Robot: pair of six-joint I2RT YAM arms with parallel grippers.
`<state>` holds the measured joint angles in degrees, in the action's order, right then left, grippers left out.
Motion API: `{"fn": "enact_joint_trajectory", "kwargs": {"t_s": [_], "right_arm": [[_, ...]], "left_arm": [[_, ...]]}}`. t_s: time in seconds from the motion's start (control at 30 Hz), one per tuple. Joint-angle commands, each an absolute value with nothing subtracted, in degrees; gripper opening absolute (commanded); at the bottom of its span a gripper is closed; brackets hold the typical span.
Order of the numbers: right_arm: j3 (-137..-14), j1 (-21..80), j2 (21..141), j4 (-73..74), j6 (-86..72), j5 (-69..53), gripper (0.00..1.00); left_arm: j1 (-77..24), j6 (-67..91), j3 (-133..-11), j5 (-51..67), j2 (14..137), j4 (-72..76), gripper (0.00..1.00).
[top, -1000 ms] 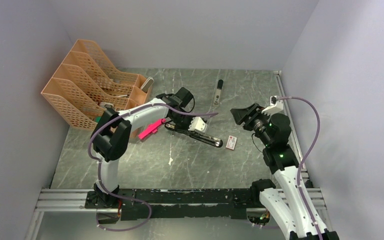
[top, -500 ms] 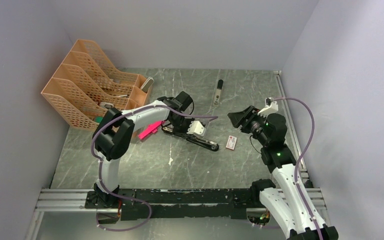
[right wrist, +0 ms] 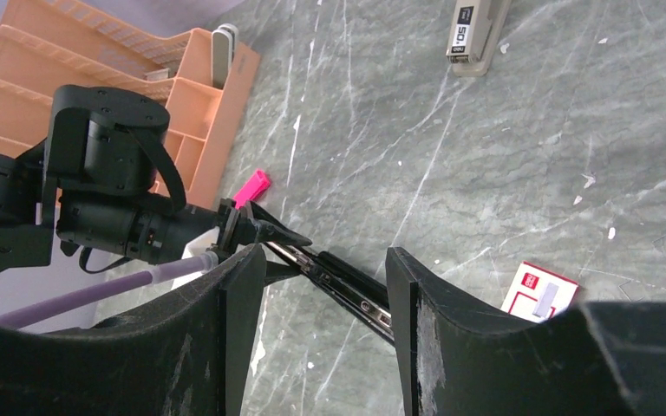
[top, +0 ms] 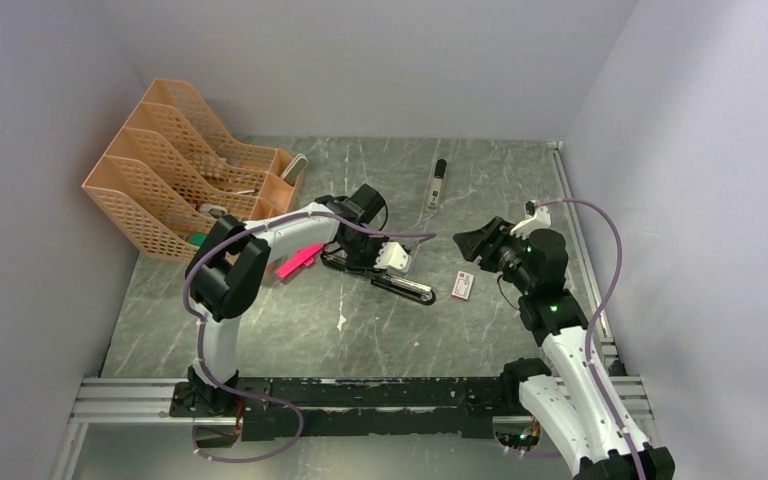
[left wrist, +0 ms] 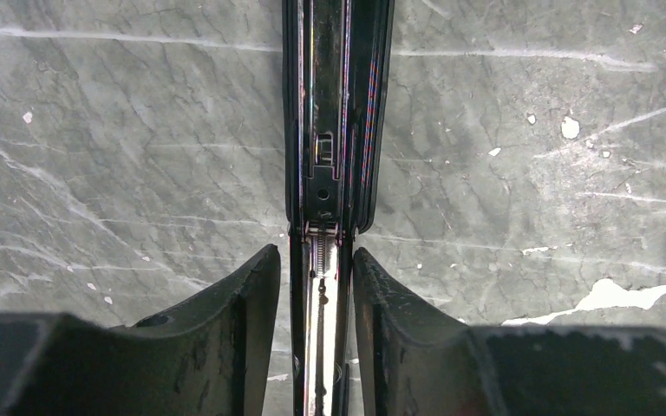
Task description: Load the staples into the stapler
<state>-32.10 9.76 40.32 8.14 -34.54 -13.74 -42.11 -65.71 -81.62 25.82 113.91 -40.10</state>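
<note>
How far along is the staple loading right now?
Done: the stapler lies open on the table, no staples visible in its rail. In hand: the left gripper straddles it, grip unclear; the right gripper hangs open and empty. Left: the loading itself; the white box lies near the stapler's tip, no gripper on it.

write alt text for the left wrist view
The black stapler lies open on the grey marbled table, its silver rail and spring running up from between the two dark fingers of the left pincer. Whether they grip it is unclear.
</note>
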Motion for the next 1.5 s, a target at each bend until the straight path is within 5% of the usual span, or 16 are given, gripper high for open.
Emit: {"fn": "enact_joint_trajectory", "kwargs": {"t_s": [0.0,0.43,0.77,1.13,1.47], "right_arm": [[-31.55,9.79,39.77,8.23,-33.57,-13.91,0.57],[-26.21,9.84,40.36,2.09,-29.50,-17.61,0.61],[-30.34,24.02,56.46,-1.77,-19.27,-13.28,0.68],[-44.59,38.10,79.27,7.77,-4.68,-4.24,0.68],[-49.61,39.36,89.17,12.10,2.52,-4.44,0.65]], "left_arm": [[-42.35,-65.50,-81.33,27.11,114.17,-38.15,0.43],[-42.23,-54.30,-80.66,32.70,98.00,-32.62,0.42],[-42.23,-13.75,-59.44,15.07,67.77,-2.38,0.57],[-40.97,5.81,-52.05,-10.06,55.96,-9.97,0.63],[-40.83,5.30,-52.79,-10.92,55.95,-12.51,0.63]]}}
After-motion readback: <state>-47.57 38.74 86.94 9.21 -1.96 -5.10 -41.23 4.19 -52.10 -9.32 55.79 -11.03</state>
